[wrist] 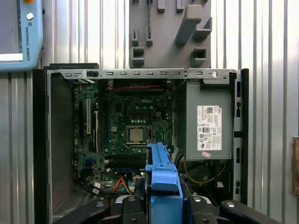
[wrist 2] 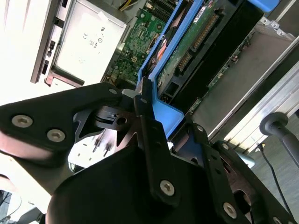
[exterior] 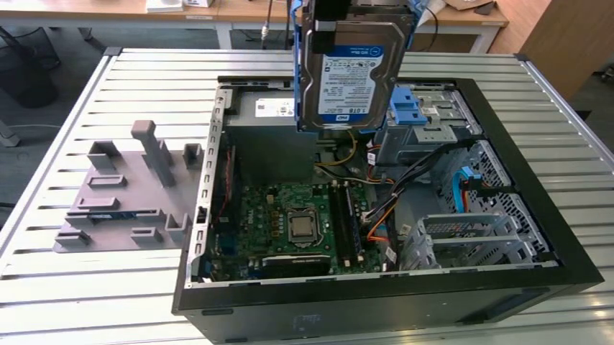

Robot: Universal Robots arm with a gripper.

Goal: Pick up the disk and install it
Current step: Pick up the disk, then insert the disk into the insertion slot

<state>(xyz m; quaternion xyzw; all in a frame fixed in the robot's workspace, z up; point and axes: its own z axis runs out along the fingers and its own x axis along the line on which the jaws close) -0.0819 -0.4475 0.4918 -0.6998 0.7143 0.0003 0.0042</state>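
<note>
**Disk held up over the open computer**

The fingers (wrist 2: 150, 135) are squeezed tight on the blue frame (wrist 2: 173, 114) of the disk (exterior: 350, 72). The disk hangs upright in the air above the open computer case (exterior: 384, 313). Its white and blue label faces the exterior view. It touches nothing but the fingers.

So the picking-up part looks done. The putting-in part is not done yet, I think. The disk is over the middle of the case, off to the side of the grey power box (exterior: 269, 108). It is just beside the drive bay (exterior: 436, 118) with its blue clips, on the exterior view's left of the bay. To go in, the disk would have to line up with the bay and slide in straight. Loose wires (exterior: 403, 180) lie near the bay and could get in the way. The green board (exterior: 298, 215) lies low in the case, well under the disk.

The case lies on its side on a desk (exterior: 96, 302) made of long silver metal strips. A grey plastic holder (exterior: 125, 201) with pegs sits on the desk near the case, on the exterior view's left. In the first wrist view, a control pad (wrist: 21, 42) with a blue edge is near the case. Behind the desk are wooden tables (exterior: 192, 11) and a grey floor (exterior: 57, 108).
</note>
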